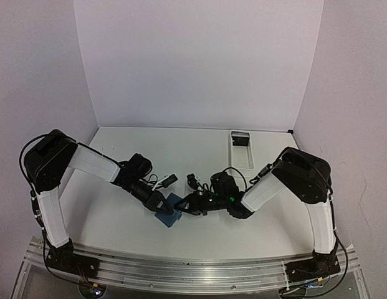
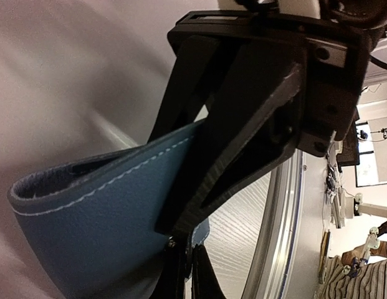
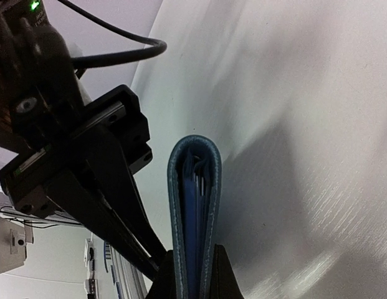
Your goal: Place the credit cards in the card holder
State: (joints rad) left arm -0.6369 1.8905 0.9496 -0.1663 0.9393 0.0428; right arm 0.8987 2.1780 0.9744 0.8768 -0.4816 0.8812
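Note:
The dark-blue card holder (image 1: 170, 212) is held between both grippers just above the table's near middle. My left gripper (image 1: 161, 204) is shut on one edge of it; in the left wrist view its fingertips (image 2: 191, 274) pinch the holder (image 2: 87, 230) at the bottom. My right gripper (image 1: 184, 206) is shut on the folded holder (image 3: 194, 199), one finger on each side (image 3: 194, 277). Thin card edges show between the holder's leaves in the right wrist view. No loose credit cards show on the table.
A long white tray (image 1: 242, 149) stands at the back right, with something dark at its far end. The right gripper's fingers (image 2: 243, 137) fill the top of the left wrist view. The metal rail (image 1: 193, 268) runs along the near edge.

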